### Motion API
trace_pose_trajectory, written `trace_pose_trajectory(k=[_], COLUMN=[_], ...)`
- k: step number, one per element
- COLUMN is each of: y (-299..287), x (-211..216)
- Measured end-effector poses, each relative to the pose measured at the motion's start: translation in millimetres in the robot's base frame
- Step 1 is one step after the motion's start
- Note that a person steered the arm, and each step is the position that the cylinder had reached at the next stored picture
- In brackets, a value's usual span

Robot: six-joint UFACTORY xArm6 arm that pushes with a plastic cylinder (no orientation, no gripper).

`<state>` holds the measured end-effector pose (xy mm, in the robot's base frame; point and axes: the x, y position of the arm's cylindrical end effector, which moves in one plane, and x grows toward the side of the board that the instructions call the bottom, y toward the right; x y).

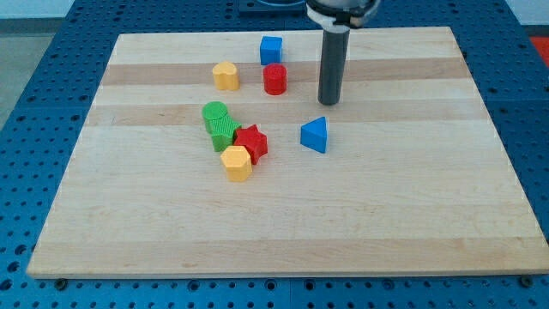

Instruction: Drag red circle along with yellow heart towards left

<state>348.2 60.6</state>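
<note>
The red circle [274, 79] is a short red cylinder in the upper middle of the wooden board [412, 215]. The yellow heart [226, 75] lies to its left, a small gap apart. My tip [329, 102] touches the board to the right of the red circle and slightly lower, about one block's width away from it. It stands above the blue triangle [315, 135].
A blue cube [271, 50] sits just above the red circle. A cluster lies in the middle: a green cylinder [215, 112], a green block [223, 131], a red star [251, 142] and a yellow hexagon [236, 163].
</note>
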Motion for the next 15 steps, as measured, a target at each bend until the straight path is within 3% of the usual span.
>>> trace_pose_trajectory(k=[3,5,7,9,12,14,15], y=[-108,-144,-104,-137,-159,-192,-176], x=[-31,-36,-64,-89,-30,-28,-22])
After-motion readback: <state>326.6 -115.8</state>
